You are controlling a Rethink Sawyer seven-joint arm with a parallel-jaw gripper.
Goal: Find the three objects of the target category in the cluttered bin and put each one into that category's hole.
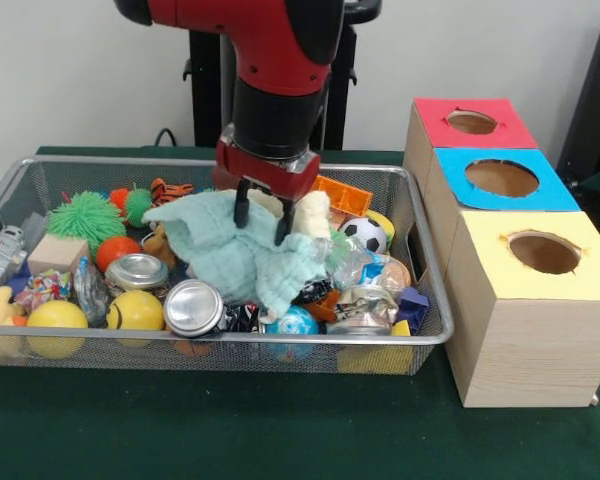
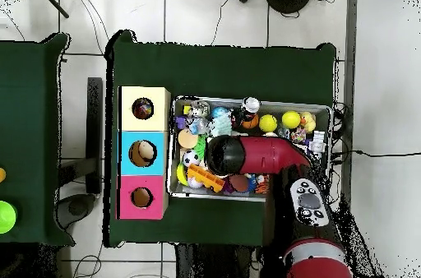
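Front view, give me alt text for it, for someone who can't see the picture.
A red and black robot arm reaches down into the bin, its gripper at a mint-green knit cloth draped over a clutter of balls and metal cans. To the right stand three wooden boxes with round holes, faced red, blue and yellow.

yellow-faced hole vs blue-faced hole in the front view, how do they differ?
Colour: the yellow-faced hole has a yellow paper face; the blue-faced hole has a blue one.
Position: the yellow-faced hole sits nearest the camera; the blue-faced hole is in the middle of the row, behind it.
Edge: the yellow paper looks ragged around its cut-out; the blue looks cleaner.
Shared: both are round cut-outs atop pale wooden boxes beside the bin.
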